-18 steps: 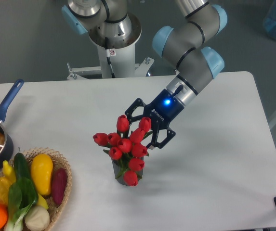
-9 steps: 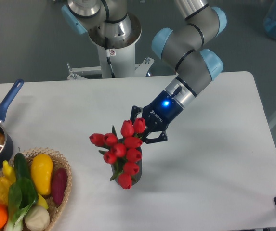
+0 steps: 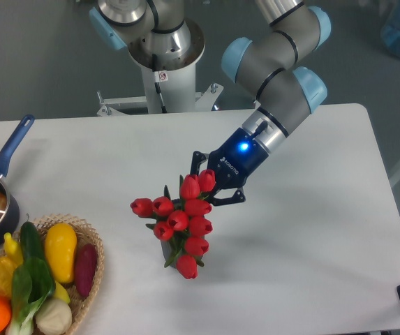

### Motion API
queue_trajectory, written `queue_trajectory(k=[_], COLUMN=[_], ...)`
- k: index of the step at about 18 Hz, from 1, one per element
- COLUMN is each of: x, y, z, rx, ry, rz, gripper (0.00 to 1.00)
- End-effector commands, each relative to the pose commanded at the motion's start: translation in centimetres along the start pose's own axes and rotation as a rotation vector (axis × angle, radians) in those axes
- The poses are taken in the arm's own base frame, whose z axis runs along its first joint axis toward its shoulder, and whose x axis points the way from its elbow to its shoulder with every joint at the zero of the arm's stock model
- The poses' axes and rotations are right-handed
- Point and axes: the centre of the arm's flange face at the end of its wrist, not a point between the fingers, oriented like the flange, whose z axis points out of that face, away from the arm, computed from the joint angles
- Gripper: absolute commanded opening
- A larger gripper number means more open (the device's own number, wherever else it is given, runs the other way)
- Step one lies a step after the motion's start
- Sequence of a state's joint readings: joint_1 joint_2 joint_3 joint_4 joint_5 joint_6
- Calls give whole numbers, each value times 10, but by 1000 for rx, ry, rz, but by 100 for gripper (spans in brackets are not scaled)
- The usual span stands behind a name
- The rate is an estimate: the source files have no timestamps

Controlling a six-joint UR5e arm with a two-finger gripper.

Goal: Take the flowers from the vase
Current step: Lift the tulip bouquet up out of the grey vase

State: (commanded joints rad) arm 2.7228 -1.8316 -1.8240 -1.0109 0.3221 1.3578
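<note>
The flowers (image 3: pixel 180 223) hang just below and to the camera-left of my tool (image 3: pixel 210 187), a tight bunch of red buds with green leaves poking out, and I read the tool as closed on the stems beneath the buds: its dark fingers (image 3: pixel 229 198) are drawn in under the blooms, no open gap showing. The vase (image 3: pixel 166 251) is almost wholly hidden under the blooms; I catch only a sliver of dark grey below the bunch on the tool's far side, and I cannot tell whether the stems are in it or already clear of its mouth. My judgement on handling: this bundle is light, soft and springy, the buds will squash and slide against each other, and the heads are a poor place to pinch, since they give way and could slip out. Better purchase is lower, on the gathered stems beneath the buds, where the bundle is firm. Risk as I see it: a light vase may tip or ride up with the stems if the lift goes crooked, so I want a straight pull away from the table (image 3: pixel 311 230). Well off from the tool, a basket (image 3: pixel 91 246) of vegetables and a blue-handled saucepan (image 3: pixel 4 167) sit out of my way.
</note>
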Motion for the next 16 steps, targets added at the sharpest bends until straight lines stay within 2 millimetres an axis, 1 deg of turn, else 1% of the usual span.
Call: queue_trajectory(k=[3, 5, 12, 14, 16], x=[-2, 1, -3, -2, -1], y=[-23, -41, -80, -92, -104], z=[-11, -18, -39, -51, -57], rx=[8, 24, 75, 103, 128], ry=[-21, -29, -51, -62, -60], rz=[-5, -13, -29, -35, -45], gripper=[3, 3, 3, 3, 3])
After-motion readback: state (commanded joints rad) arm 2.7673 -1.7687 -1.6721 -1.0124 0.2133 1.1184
